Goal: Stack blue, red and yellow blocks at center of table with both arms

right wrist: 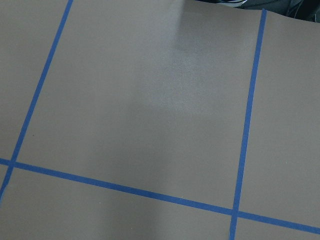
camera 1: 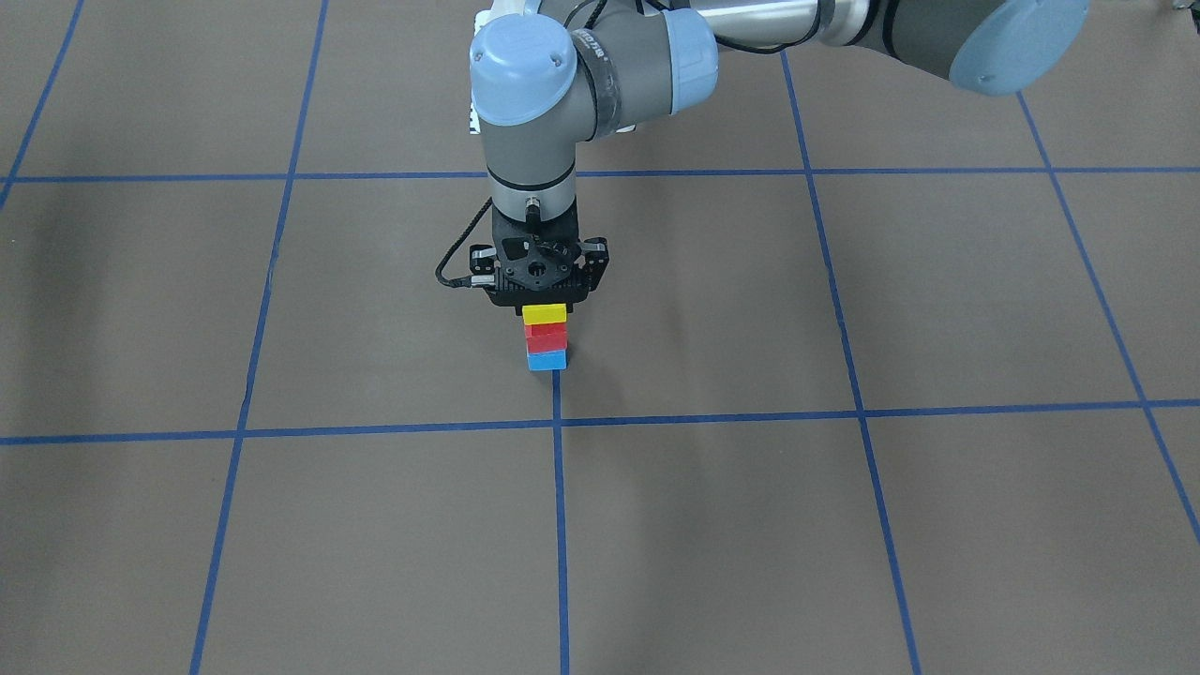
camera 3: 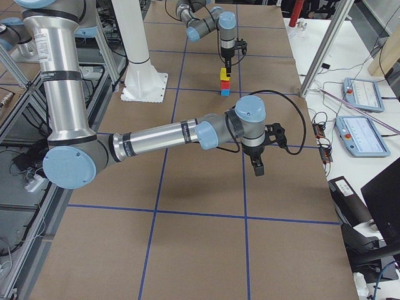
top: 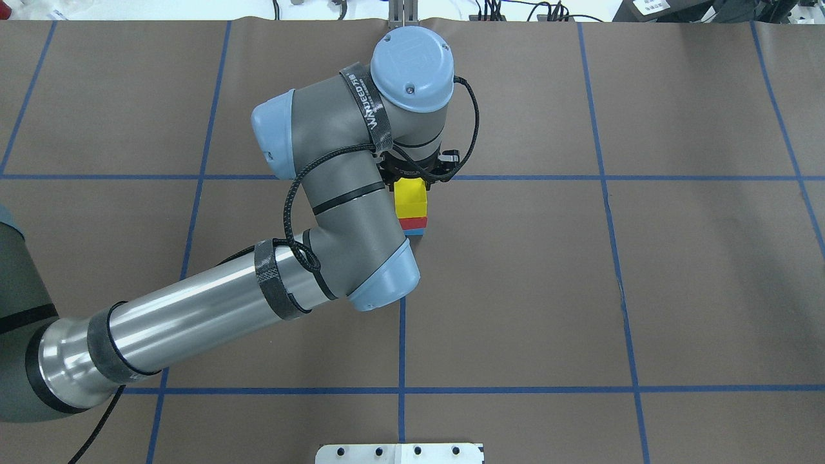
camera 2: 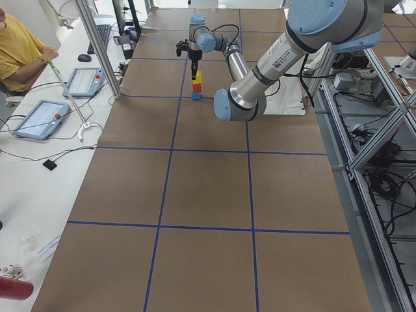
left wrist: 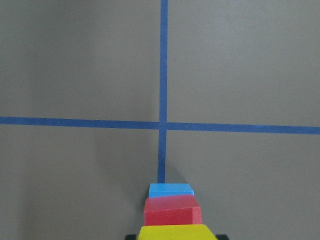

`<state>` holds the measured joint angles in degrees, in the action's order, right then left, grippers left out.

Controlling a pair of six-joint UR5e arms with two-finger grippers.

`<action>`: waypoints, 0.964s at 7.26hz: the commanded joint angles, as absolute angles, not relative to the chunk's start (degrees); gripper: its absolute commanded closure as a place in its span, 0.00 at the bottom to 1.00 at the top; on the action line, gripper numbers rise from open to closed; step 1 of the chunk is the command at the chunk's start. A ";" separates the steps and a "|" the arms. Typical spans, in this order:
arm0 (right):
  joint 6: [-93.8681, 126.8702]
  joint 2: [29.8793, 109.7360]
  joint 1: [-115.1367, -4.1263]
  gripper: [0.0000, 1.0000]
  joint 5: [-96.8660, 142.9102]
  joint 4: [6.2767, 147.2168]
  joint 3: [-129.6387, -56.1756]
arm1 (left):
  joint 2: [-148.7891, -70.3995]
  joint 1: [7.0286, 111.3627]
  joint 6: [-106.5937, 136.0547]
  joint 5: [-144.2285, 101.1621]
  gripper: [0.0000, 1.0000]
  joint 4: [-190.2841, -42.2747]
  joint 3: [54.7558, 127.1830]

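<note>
A stack stands near the table's center, just off a tape crossing: blue block (camera 1: 547,360) at the bottom, red block (camera 1: 547,338) on it, yellow block (camera 1: 545,314) on top. My left gripper (camera 1: 544,303) points straight down over the stack and is opening around the yellow block, which rests on the red one. The left wrist view shows yellow (left wrist: 175,233), red (left wrist: 172,210) and blue (left wrist: 170,190) in line. My right gripper (camera 3: 258,167) hangs above bare table well away from the stack; I cannot tell whether it is open or shut.
Blue tape lines (camera 1: 559,525) divide the brown table into squares. A white base plate (top: 399,453) sits at the robot's edge. A side table holds tablets (camera 2: 40,118), and a person in a yellow shirt (camera 2: 18,52) sits there.
</note>
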<state>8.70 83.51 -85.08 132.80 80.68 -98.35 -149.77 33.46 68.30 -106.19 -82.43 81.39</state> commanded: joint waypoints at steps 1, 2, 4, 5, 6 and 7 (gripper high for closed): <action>8.70 83.58 -85.08 0.00 132.80 80.68 -98.35 | -149.68 32.88 68.73 -106.17 0.13 -83.92 80.86; 8.61 83.58 -85.08 0.00 132.80 80.68 -98.35 | -149.68 32.87 68.64 -106.17 0.01 -84.02 80.69; 8.61 83.50 -85.08 0.00 132.80 80.68 -98.26 | -149.68 33.83 67.07 -106.35 0.01 -83.33 83.30; 8.61 83.50 -85.08 0.00 132.80 80.77 -98.17 | -148.20 36.01 62.88 -106.70 0.01 -81.67 86.45; 8.61 83.58 -85.08 0.00 132.80 81.03 -97.91 | -143.57 38.91 57.36 -108.61 0.01 -79.30 92.40; 8.53 84.54 -85.34 0.00 133.06 81.38 -98.00 | -135.96 44.59 48.95 -113.07 0.00 -77.62 99.86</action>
<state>8.60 83.76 -85.15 132.86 81.00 -98.04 -143.68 38.83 58.01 -108.89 -79.99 91.49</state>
